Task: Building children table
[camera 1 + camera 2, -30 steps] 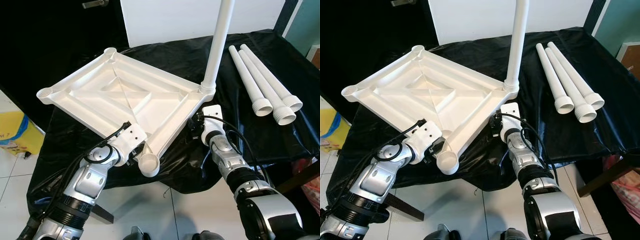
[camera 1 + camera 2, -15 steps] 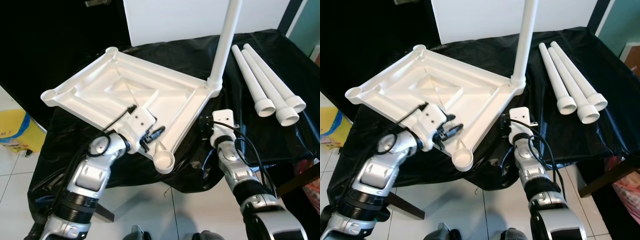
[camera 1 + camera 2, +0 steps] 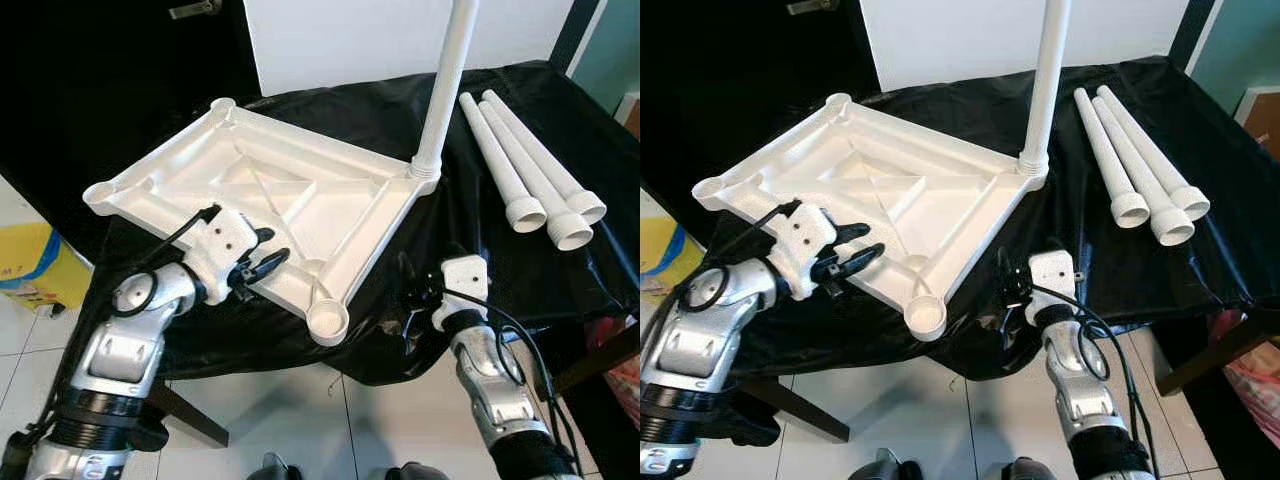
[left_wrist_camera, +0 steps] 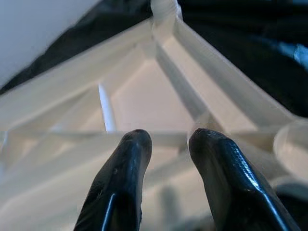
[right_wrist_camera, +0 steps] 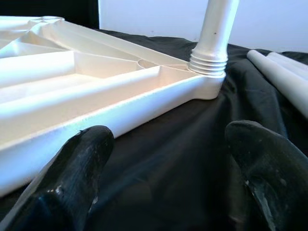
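Observation:
The white tabletop (image 3: 300, 195) lies upside down on the black cloth. One white leg (image 3: 447, 80) stands upright, screwed into its far right corner (image 5: 208, 65). The near corner socket (image 3: 327, 322) is empty. Three loose legs (image 3: 530, 165) lie side by side on the right. My left gripper (image 3: 266, 258) hovers at the tabletop's near left edge, open a little, with nothing between its fingers (image 4: 122, 183). My right gripper (image 3: 413, 302) is low at the table's front edge, short of the tabletop, open wide and holding nothing, its fingers (image 5: 82, 168) aimed at the leg corner.
A black cloth (image 3: 500, 270) covers the table and hangs over its front edge. A white board (image 3: 340, 40) stands behind the table. A yellow bag (image 3: 30, 265) sits on the tiled floor at the left. Something red (image 3: 625, 375) is at the far right.
The tabletop has swung round on the cloth and its near corner has settled. My left gripper rose and is now above the near left edge. My right gripper drew back from the leg corner.

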`<state>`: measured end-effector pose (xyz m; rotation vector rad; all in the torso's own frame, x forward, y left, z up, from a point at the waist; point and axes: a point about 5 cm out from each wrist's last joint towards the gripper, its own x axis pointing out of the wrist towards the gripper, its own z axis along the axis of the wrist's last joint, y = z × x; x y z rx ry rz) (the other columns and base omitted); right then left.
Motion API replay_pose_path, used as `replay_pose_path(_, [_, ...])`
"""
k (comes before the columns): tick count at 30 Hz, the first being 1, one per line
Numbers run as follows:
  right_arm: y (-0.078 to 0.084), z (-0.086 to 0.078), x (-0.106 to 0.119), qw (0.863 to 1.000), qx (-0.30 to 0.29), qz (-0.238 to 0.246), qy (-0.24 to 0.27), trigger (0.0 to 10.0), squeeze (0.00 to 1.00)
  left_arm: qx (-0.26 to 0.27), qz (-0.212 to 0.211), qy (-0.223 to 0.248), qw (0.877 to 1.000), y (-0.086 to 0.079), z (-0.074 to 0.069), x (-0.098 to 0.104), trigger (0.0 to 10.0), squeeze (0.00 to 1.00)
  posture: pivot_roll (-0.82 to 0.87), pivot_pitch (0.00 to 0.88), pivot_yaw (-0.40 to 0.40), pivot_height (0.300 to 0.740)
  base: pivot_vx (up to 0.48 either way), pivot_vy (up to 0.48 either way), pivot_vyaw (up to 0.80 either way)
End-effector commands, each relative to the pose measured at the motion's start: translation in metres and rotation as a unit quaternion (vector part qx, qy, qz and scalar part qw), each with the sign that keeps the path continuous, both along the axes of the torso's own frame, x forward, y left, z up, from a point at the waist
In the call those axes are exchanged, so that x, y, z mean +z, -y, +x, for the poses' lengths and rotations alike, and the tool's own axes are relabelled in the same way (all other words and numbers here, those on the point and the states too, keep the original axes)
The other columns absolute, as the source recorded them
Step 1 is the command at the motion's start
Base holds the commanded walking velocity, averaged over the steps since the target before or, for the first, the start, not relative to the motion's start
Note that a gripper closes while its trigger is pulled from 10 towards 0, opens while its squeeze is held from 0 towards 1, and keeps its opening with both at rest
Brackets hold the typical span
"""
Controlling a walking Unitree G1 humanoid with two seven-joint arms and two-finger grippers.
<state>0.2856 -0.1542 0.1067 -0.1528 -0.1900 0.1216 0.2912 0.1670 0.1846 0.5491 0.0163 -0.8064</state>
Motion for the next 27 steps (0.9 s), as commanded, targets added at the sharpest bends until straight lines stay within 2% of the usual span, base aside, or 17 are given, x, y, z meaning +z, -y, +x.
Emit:
replay_pose_path(1, [0.002,-0.002,0.000,1.000,0.002,0.005,-0.007,10.0,0.00,-0.057,0.017,-0.043,0.997,0.000,-0.007,-0.009,10.0,0.00,-0.08,0.062,0.033,0.740,0.000,0.000,0.00])
replay_pose_path(5, [0.002,-0.003,0.002,1.000,0.006,0.005,-0.006,10.0,0.00,-0.058,0.019,-0.050,0.997,0.000,-0.006,-0.012,10.0,0.00,-0.07,0.060,0.030,0.740,0.000,0.000,0.00])
replay_pose_path(6, [0.003,-0.002,0.003,1.000,0.010,0.002,-0.007,10.0,0.00,-0.038,0.048,-0.056,0.997,-0.004,-0.001,-0.021,10.0,0.24,-0.08,0.058,0.026,0.740,0.000,0.000,0.00])
replay_pose_path(7, [0.003,-0.001,0.003,1.000,0.015,0.001,-0.009,10.0,0.00,-0.021,0.067,-0.063,0.996,-0.008,0.004,-0.029,10.0,0.31,-0.08,0.055,0.018,0.740,0.000,0.000,0.00])
replay_pose_path(8, [0.002,-0.001,0.004,1.000,0.021,0.000,-0.010,10.0,0.00,-0.014,0.076,-0.067,0.995,-0.009,0.007,-0.034,10.0,0.62,-0.08,0.053,0.015,0.740,0.000,0.000,0.00])
replay_pose_path(10, [0.002,-0.001,0.004,1.000,0.024,-0.001,-0.011,10.0,0.00,-0.012,0.080,-0.069,0.994,-0.009,0.009,-0.036,10.0,0.62,-0.08,0.053,0.015,0.740,0.000,0.000,0.00])
replay_pose_path(11, [0.001,-0.002,0.005,0.999,0.031,-0.001,-0.013,10.0,0.00,-0.017,0.077,-0.072,0.994,-0.007,0.010,-0.038,10.0,1.00,-0.08,0.051,0.008,0.740,0.000,0.000,0.00])
replay_pose_path(14, [0.001,-0.002,0.005,0.999,0.034,-0.001,-0.015,10.0,0.00,-0.020,0.075,-0.073,0.994,-0.006,0.011,-0.039,10.0,1.00,-0.08,0.051,0.008,0.740,0.000,0.000,0.00])
replay_pose_path(16, [0.001,-0.003,0.006,0.999,0.043,-0.006,-0.017,10.0,0.00,-0.042,0.091,-0.080,0.992,-0.001,0.012,-0.044,10.0,1.00,-0.09,0.052,0.006,0.740,0.000,0.000,0.00])
replay_pose_path(20, [0.001,-0.004,0.006,0.999,0.045,-0.008,-0.019,10.0,0.00,-0.054,0.110,-0.084,0.989,0.000,0.013,-0.048,10.0,1.00,-0.10,0.053,0.011,0.740,0.000,0.000,0.00])
replay_pose_path(21, [0.002,-0.005,0.006,0.999,0.045,-0.009,-0.020,10.0,0.00,-0.059,0.119,-0.080,0.988,0.000,0.014,-0.047,10.0,0.09,-0.10,0.053,0.011,0.740,0.000,0.000,0.00])
replay_pose_path(22, [0.002,-0.005,0.007,0.999,0.045,-0.008,-0.021,10.0,0.00,-0.063,0.125,-0.076,0.987,0.000,0.015,-0.047,10.0,0.09,-0.10,0.053,0.011,0.740,0.000,0.000,0.00])
replay_pose_path(23, [0.002,-0.006,0.006,0.999,0.045,-0.009,-0.021,10.0,0.00,-0.073,0.133,-0.078,0.985,0.000,0.015,-0.048,10.0,0.00,-0.10,0.053,0.016,0.740,0.000,0.000,0.00])
replay_pose_path(27, [0.003,-0.007,0.006,0.999,0.045,-0.009,-0.023,10.0,0.00,-0.089,0.141,-0.084,0.982,0.002,0.015,-0.048,10.0,0.00,-0.11,0.055,0.023,0.740,0.000,0.000,0.00])
